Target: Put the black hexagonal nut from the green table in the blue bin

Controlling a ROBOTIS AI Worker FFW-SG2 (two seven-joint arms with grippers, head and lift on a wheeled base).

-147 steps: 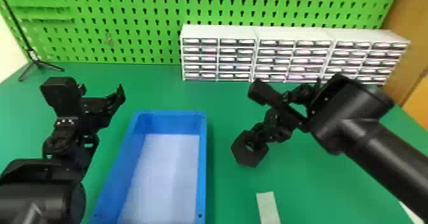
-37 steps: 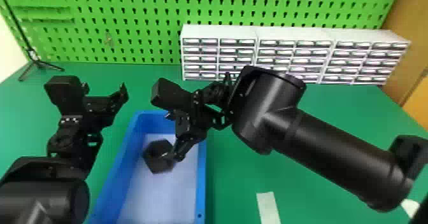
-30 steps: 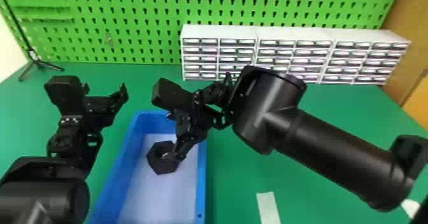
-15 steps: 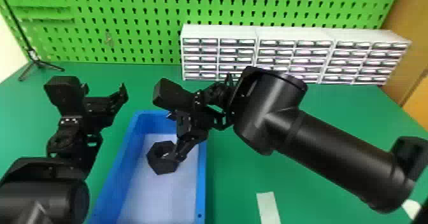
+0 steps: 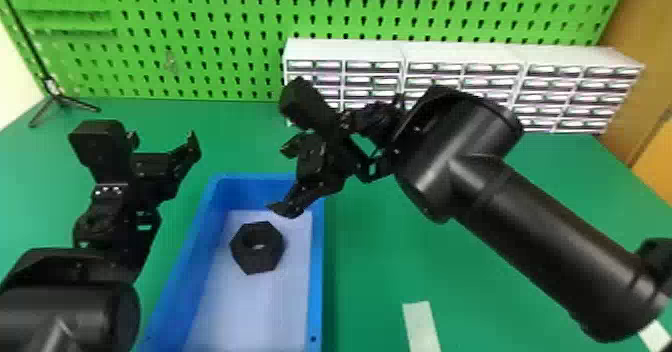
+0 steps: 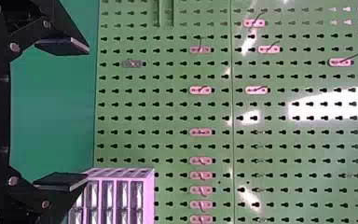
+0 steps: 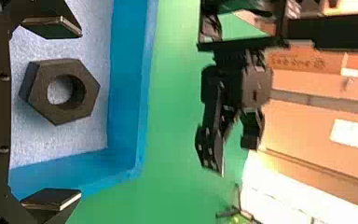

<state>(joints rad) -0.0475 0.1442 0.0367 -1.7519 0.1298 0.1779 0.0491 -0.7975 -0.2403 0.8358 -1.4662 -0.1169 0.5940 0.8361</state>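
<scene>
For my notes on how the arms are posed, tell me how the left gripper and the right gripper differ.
Place: the left gripper is left of the blue bin, while the right gripper is over it.
Aim: the left gripper faces the green pegboard; the right gripper points down toward the nut in the bin.
Shared: both are black, open and holding nothing.

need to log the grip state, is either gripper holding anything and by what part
Nothing is held: both grippers are open, and the black hexagonal nut lies in the blue bin.
</scene>
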